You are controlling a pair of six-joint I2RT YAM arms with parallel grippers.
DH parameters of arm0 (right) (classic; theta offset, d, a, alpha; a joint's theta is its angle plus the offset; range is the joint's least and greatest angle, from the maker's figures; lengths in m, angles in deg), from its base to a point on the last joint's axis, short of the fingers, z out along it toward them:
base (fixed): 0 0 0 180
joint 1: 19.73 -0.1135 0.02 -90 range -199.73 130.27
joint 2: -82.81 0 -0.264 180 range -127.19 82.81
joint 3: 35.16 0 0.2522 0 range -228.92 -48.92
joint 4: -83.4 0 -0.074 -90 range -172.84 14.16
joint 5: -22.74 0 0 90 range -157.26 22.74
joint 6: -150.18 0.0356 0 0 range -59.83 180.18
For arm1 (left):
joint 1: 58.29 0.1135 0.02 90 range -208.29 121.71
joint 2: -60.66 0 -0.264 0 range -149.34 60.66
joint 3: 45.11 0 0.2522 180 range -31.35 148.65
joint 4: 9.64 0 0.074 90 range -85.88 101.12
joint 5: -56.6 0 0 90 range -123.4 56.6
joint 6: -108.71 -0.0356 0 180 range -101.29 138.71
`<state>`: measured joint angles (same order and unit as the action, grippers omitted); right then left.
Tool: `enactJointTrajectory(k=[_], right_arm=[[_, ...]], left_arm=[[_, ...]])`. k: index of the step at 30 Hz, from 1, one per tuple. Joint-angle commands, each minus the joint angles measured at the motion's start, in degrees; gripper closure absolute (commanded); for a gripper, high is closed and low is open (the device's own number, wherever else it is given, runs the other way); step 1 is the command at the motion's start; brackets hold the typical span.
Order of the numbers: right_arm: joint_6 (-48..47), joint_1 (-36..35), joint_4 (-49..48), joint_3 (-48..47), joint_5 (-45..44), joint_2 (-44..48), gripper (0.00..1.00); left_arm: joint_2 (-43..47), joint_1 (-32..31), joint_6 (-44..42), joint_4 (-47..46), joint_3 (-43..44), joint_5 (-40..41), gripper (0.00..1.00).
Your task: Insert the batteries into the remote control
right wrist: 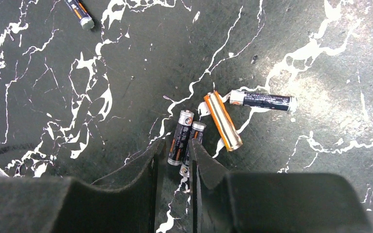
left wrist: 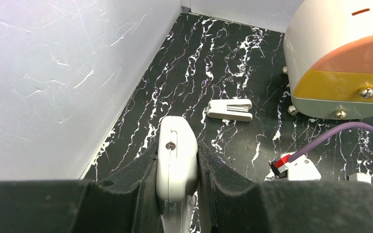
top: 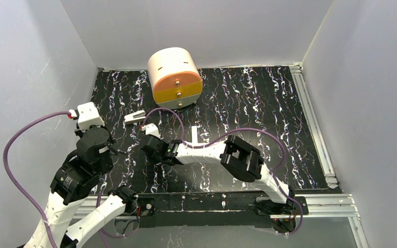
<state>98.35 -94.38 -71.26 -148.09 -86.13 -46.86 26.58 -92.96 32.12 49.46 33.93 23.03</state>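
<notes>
Two arms, top view: left arm [top: 77, 170] drawn up at the left side of the black, white-veined marble-look bench [top: 269, 113]; right arm [top: 207, 152] stretched leftward across it
Top view, other things: cream drum with an orange and yellow face [top: 174, 77] at the far edge; small white-grey wedge-shaped piece [top: 134, 118] lying loose beyond the left arm; narrow white bar [top: 195, 135] just beyond the right arm
Left wrist view, left tool [left wrist: 177, 148]: clamped tight on the small white plastic remote control [left wrist: 176, 165] with a rounded end, held edge-up, one screw showing
Left wrist view, beyond: wedge-shaped piece ahead on the bench, well apart from the remote control; drum to the right
Right wrist view, batteries [right wrist: 180, 137]: five slim cylinders on the bench; two black ones side by side, a coppery battery [right wrist: 222, 120] just beside them, another black one at its far end, one more well apart at the top left
Right wrist view, right tool [right wrist: 178, 145]: part open, astride the two black batteries, a sliver of bench between one finger and the nearer one; nothing gripped
Done, by my reading: remote control held ready, the wedge probably a small stapler; the remote's battery bay is out of sight
Left: pinch one battery, carry it over, seat it, then the second
</notes>
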Motion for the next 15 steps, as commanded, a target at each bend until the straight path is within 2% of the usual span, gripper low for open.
enactJointTrajectory(k=[1, 15], right_arm=[[0.4, -0.1, 0.2, -2.1, 0.2, -2.2, 0.68], [-1.1, -0.2, 3.0, -5.1, -0.8, -4.5, 0.69]], left_arm=[[1.7, 0.0, -1.2, -2.6, -0.4, 1.9, 1.00], [1.7, 0.0, -2.2, -2.1, 0.0, 1.7, 1.00]])
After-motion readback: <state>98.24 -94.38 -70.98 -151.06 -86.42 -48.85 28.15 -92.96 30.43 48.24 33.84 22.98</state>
